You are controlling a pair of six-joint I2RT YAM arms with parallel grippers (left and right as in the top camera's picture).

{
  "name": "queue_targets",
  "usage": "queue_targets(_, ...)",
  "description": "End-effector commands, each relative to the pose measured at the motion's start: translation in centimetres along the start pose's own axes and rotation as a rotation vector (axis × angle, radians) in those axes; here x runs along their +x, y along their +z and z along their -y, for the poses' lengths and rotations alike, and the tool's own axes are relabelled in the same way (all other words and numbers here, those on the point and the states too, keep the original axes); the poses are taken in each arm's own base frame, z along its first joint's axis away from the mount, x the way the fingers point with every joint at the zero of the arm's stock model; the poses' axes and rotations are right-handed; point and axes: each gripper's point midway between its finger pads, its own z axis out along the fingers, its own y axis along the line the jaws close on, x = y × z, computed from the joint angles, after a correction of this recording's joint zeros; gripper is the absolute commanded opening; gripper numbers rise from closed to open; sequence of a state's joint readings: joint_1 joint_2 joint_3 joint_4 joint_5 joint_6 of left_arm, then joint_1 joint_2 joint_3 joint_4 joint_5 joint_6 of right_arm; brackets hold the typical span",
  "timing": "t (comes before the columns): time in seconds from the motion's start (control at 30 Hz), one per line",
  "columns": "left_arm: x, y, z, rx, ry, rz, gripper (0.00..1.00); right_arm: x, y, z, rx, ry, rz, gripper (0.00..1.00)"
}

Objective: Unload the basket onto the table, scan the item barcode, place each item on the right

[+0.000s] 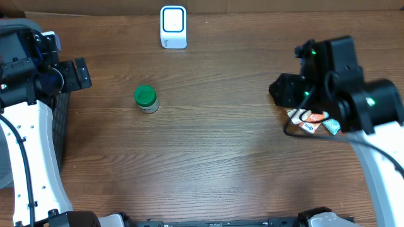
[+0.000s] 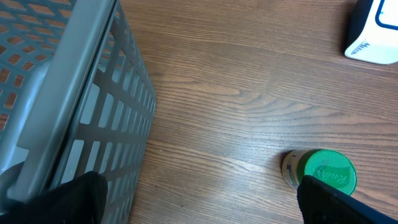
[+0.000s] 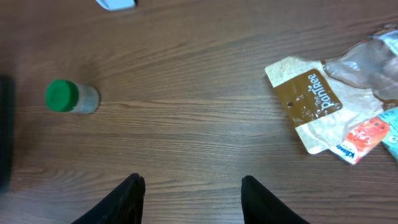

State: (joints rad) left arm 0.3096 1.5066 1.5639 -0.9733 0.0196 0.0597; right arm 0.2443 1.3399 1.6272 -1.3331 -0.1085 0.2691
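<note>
— So, was anything scanned?
— Not yet. The left gripper [image 2: 199, 186] gaped wide, empty; the right gripper [image 3: 193, 186] stood half-open, empty too. The green-lidded jar [image 1: 146, 99] lay just ahead of the left one, untouched, with the white scanner [image 1: 173, 26] well beyond.

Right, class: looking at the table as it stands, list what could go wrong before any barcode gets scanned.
The snack packets overlap in a loose pile, so the right arm's open jaws may lift two at once. The green-lidded jar is round and could roll if knocked. No barcode shows yet, so an item may reach the scanner facing wrongly.
</note>
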Motion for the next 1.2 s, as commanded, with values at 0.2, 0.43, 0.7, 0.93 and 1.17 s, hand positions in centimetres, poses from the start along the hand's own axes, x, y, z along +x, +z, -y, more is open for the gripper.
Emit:
queue_targets(0.2, -0.2, 0.0, 0.0, 0.005, 0.014, 0.005, 1.0, 1.6, -7.3, -0.6, -0.066, -0.023, 0.165, 0.6)
queue_targets(0.43, -0.2, 0.0, 0.0, 0.005, 0.014, 0.006, 0.99, 2.4, -9.0, -0.6, -0.08, -0.028, 0.2, 0.7)
queue_targets(0.7, -0.2, 0.0, 0.0, 0.005, 0.014, 0.006, 1.0, 3.0, -8.0, -0.2, -0.059, -0.02, 0.143, 0.78)
queue_targets(0.93, -0.2, 0.0, 0.0, 0.005, 0.014, 0.006, 1.0, 2.6, -6.3, -0.2, -0.042, -0.013, 0.093, 0.83)
queue_targets(1.17, -0.2, 0.0, 0.0, 0.005, 0.014, 0.005, 1.0, 2.2, -4.2, 0.1, -0.017, -0.003, 0.03, 0.82)
